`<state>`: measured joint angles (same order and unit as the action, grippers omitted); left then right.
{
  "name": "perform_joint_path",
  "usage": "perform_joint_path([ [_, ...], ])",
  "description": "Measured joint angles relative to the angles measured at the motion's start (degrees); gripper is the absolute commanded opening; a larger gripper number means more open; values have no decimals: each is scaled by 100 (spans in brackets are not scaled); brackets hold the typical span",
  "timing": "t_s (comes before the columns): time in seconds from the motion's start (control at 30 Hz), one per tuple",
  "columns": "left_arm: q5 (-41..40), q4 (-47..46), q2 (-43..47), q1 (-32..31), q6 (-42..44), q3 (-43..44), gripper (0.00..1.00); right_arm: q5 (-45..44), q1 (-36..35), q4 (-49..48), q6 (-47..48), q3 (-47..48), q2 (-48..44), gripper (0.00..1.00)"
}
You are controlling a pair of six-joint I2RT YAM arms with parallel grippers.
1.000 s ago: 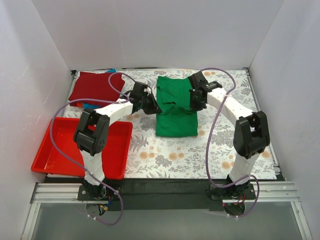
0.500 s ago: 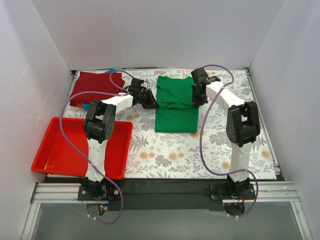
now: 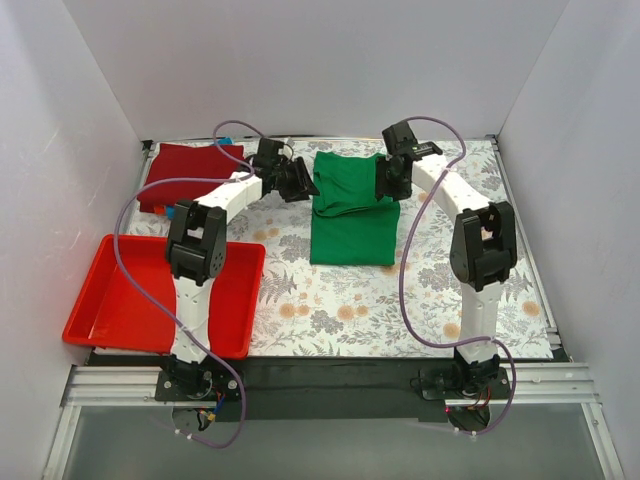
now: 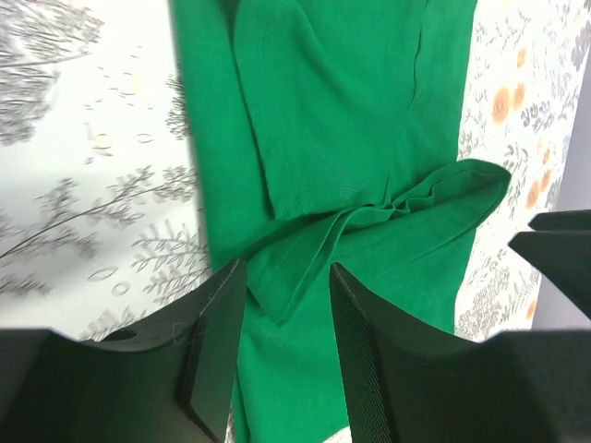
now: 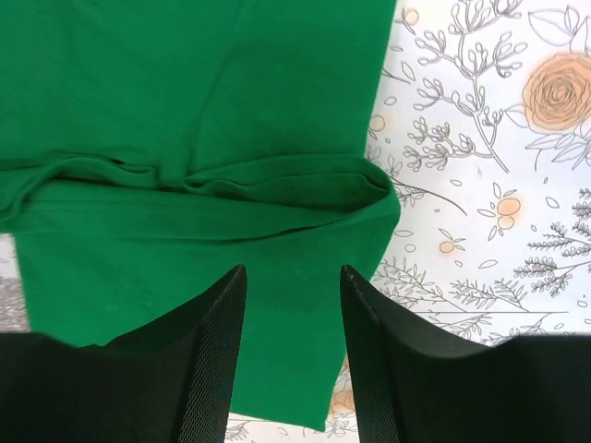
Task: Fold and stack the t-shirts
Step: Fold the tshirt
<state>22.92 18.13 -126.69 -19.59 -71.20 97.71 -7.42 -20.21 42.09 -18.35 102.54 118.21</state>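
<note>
The bright green t-shirt lies on the flowered table, partly folded, with a rumpled ridge across its middle. My left gripper hovers at its left edge, open, with only cloth lying below the fingers. At the shirt's right edge my right gripper is open too, above the cloth and gripping nothing. A dark red t-shirt lies folded at the far left, a blue edge showing under it.
A red plastic tray sits at the near left beside the left arm's base. White walls close in the table on three sides. Purple cables loop over both arms.
Both grippers have opened and let go of the green shirt. Both arms carried the cloth toward the far side first, and it now lies in a fold.
</note>
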Motion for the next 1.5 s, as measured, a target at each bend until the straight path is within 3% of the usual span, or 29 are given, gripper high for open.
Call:
perform_joint_path([
  [0.1,-210,83,302,37,2,-109,40,155,0,-22,33,92,-122,52],
  [0.27,-463,-26,1440,-26,-74,-1172,41,597,-2,-46,55,-92,-564,51],
  [0.47,-581,-573,2409,-699,-402,-2433,40,1040,-68,-133,63,-575,-811,49],
  [0.67,-590,-1185,2210,-1519,-841,-2957,40,1226,-170,-232,61,-765,-533,48],
  [1.07,-717,-2452,1547,-1961,-1250,-3663,40,1364,-210,-542,57,-704,289,47],
  [1.5,-1005,-3331,2393,-2347,-1419,-5099,40,1364,-210,-584,-120,693,1058,47],
])
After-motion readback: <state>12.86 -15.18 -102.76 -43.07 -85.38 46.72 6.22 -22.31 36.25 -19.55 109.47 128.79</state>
